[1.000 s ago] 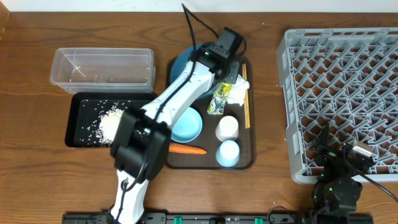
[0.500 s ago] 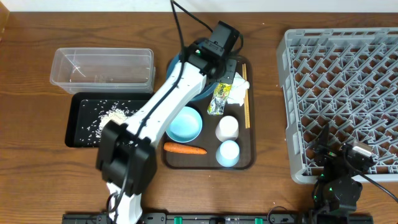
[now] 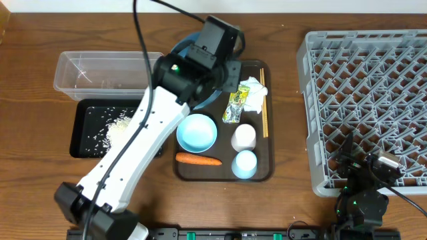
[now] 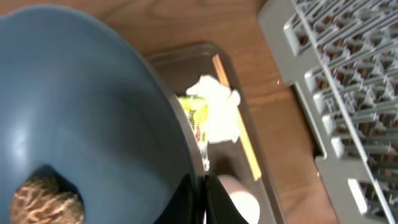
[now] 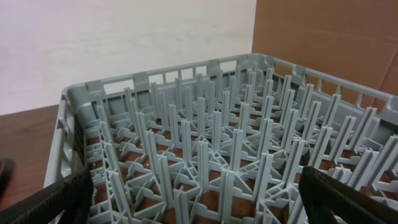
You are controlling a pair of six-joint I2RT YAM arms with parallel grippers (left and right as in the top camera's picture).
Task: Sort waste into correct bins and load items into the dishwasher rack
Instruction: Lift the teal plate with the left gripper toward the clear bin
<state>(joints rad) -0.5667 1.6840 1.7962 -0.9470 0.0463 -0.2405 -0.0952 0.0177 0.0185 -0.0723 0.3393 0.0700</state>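
My left gripper [image 4: 203, 200] is shut on the right rim of the dark-blue plate [image 4: 81, 106]. A small brown food lump [image 4: 42, 202] lies in the plate. From overhead the left gripper [image 3: 225, 79] is over the back of the brown serving tray [image 3: 268, 170], and the arm hides most of the plate [image 3: 181, 52]. On the tray lie crumpled tissue [image 3: 253, 93], a green-yellow wrapper [image 3: 233, 107], chopsticks [image 3: 264, 110], the bowl [image 3: 197, 132], two cups [image 3: 244, 137] and a carrot [image 3: 200, 160]. My right gripper [image 5: 199, 208] stands open at the near wall of the dishwasher rack [image 5: 205, 143].
The black tray [image 3: 83, 148] holding loose rice [image 3: 120, 127] sits at the left. Behind it stands the clear tub [image 3: 110, 73]. The grey rack [image 3: 373, 87] fills the right side. Bare wooden table runs between the serving tray and the rack.
My left arm has swung left and risen, its grip still on the plate rim, and the plate has shifted slightly left with it. The right arm has not moved.
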